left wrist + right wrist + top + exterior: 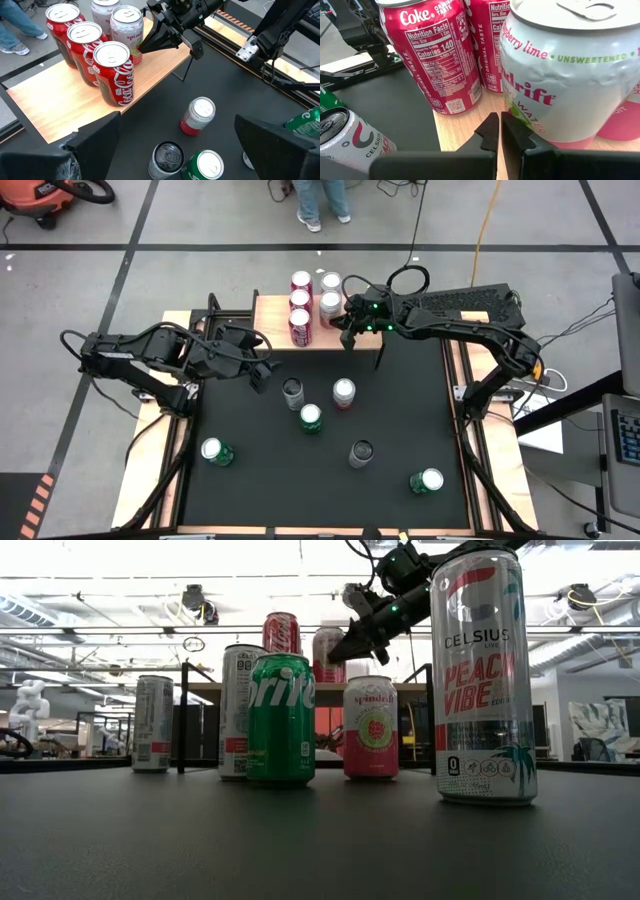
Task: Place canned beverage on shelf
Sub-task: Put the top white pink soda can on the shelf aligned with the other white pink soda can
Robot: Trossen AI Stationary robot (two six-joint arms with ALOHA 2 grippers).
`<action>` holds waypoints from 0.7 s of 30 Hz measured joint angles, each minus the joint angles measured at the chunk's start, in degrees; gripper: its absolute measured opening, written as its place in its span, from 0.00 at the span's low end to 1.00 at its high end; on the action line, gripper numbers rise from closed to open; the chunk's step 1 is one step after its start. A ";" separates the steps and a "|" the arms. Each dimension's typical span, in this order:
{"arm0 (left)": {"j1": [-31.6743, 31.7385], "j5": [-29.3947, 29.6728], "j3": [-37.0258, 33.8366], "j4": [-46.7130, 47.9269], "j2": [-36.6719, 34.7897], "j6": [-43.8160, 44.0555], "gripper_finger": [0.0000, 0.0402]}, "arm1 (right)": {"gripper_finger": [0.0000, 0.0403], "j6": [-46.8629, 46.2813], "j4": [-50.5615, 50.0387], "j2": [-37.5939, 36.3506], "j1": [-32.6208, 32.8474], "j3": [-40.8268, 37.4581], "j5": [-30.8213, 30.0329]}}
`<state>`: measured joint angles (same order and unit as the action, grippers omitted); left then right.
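Inspecting step: five cans stand on the shelf [275, 310]; six remain on the tabletop [400, 420].
Right end effector [347, 330]: pressed together, empty, at shelf edge.
Left end effector [262, 370]: spread, empty, near a silver can [292, 392].
Next move: probably lowering around that can.

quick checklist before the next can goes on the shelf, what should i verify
1. Room on the shelf: ok. Five cans stand around its middle, and bare wood shows to the left of the Coke cans.
2. Left tool ready to grasp: ok. Open, empty, over the mat near the shelf's front edge.
3. Right tool out of the way: not ok. Shut, empty, right beside the lime water can on the shelf.
4. Next can standing upright: ok. The silver can and the green can beside it are nearest the left tool.
5. Shelf cans steady: ok, all upright.
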<state>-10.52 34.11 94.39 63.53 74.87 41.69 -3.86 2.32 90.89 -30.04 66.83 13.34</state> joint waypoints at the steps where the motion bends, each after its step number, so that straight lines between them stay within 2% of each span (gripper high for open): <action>1: 0.00 0.00 0.00 0.00 0.00 0.00 0.97 | 0.00 0.00 0.01 0.00 0.00 0.00 0.04; 21: 0.00 -0.04 0.00 -0.04 0.01 0.00 0.97 | 0.00 -0.31 -1.37 -1.15 0.16 0.09 0.68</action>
<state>-10.52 34.06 94.39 63.48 74.88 41.69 -4.16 0.94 89.75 -29.88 66.92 14.03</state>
